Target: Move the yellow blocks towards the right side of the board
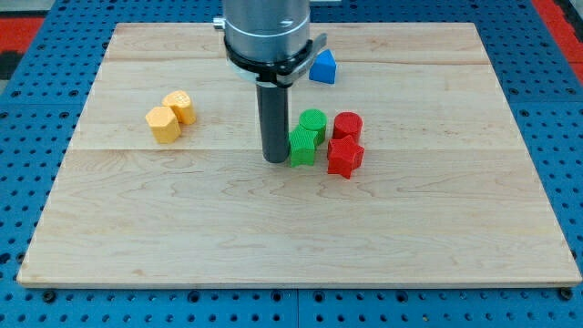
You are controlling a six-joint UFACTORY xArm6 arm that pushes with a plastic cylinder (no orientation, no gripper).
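Wooden board (301, 228). 2 yellow blocks (170, 117) touching at the view's left. My tip (276, 159), a bare rod holding nothing, well right of them, touching the green blocks (307, 137); red blocks (345, 143) beyond.

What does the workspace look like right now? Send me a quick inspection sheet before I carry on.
Surface: wooden board, flat, on a blue pegboard.
Job's things: two yellow blocks touching, at the view's left, far from the right side.
Clutter: two green blocks and two red blocks clustered mid-board; blue block near the top.
Grippers: none; my tip sits against the green pair's left, well right of the yellow ones.
Cables: nothing seen.
Surroundings: red surface at the top corners.
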